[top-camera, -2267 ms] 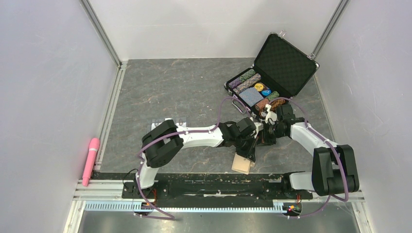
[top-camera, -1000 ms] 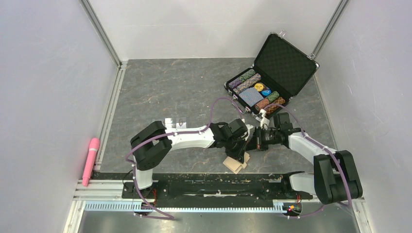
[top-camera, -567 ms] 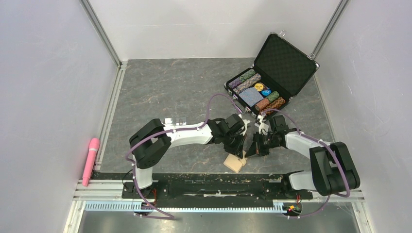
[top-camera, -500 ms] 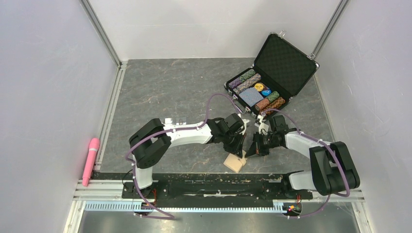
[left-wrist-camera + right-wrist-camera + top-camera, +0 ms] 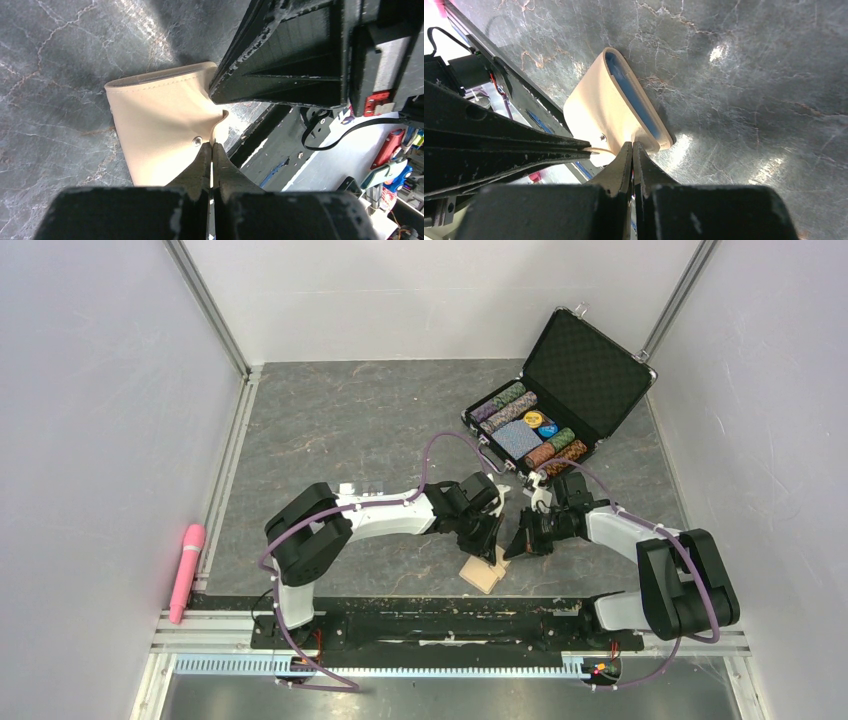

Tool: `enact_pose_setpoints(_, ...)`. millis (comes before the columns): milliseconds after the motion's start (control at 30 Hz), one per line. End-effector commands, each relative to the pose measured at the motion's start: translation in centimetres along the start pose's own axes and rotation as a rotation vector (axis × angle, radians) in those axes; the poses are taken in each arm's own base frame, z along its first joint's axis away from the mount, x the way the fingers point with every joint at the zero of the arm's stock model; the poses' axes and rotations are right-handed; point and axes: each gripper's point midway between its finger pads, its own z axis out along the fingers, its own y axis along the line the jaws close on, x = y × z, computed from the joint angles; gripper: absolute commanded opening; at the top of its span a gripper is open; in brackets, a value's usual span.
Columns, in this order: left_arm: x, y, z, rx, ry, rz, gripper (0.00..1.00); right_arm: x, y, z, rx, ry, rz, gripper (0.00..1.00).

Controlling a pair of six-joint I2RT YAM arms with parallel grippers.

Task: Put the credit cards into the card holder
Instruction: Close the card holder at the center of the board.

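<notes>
Left hand [image 5: 212,146] clamped on card holder [image 5: 155,120] flap, lining mostly hidden

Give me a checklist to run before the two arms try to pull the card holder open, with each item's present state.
1. Left fingers shut on the flap of the card holder, beside its snap button: ok.
2. Right fingers shut on the holder's other edge: ok, as far as the right wrist view shows.
3. Pockets exposed for loading: not ok; only a narrow slit of blue lining shows.
4. Credit cards located: cannot tell; neither wrist view shows one, and the left arm covers part of the table in the top view.
5. Fingers free of any card: ok; only the holder sits between them.
</notes>
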Motion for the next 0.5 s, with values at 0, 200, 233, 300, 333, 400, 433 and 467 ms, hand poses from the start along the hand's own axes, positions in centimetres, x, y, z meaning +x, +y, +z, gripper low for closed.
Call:
enact_pose_setpoints(0,-0.1,1.0,-0.5,-0.044,-0.003,0.055,0.02,-1.5,1.7,-0.3,-0.055,-0.040,-0.075,0.00)
enact_pose_setpoints(200,0.7,2.0,0.2,-0.070,0.026,0.057,0.02,-1.0,3.0,0.2,-0.117,-0.020,-0.101,0.00)
enact_pose_setpoints(233,0.7,2.1,0.2,-0.074,0.027,0.058,0.02,-0.9,3.2,0.3,-0.122,-0.012,-0.111,0.00)
enact_pose_setpoints(300,0.6,2.2,0.3,-0.081,0.024,0.063,0.02,-0.6,3.6,0.5,-0.130,0.000,-0.123,0.00)
enact_pose_setpoints(333,0.6,2.3,0.3,-0.088,0.023,0.065,0.02,-0.6,3.7,0.6,-0.131,0.005,-0.128,0.00)
enact_pose_setpoints(400,0.4,2.6,0.3,-0.101,0.016,0.065,0.02,-0.4,3.6,0.8,-0.120,0.011,-0.130,0.00)
enact_pose_setpoints(433,0.4,2.7,0.2,-0.107,0.014,0.065,0.02,-0.3,3.5,0.9,-0.114,0.014,-0.127,0.00)
enact_pose_setpoints(467,0.2,2.8,0.2,-0.114,0.009,0.065,0.02,-0.3,3.4,1.0,-0.104,0.013,-0.126,0.00)
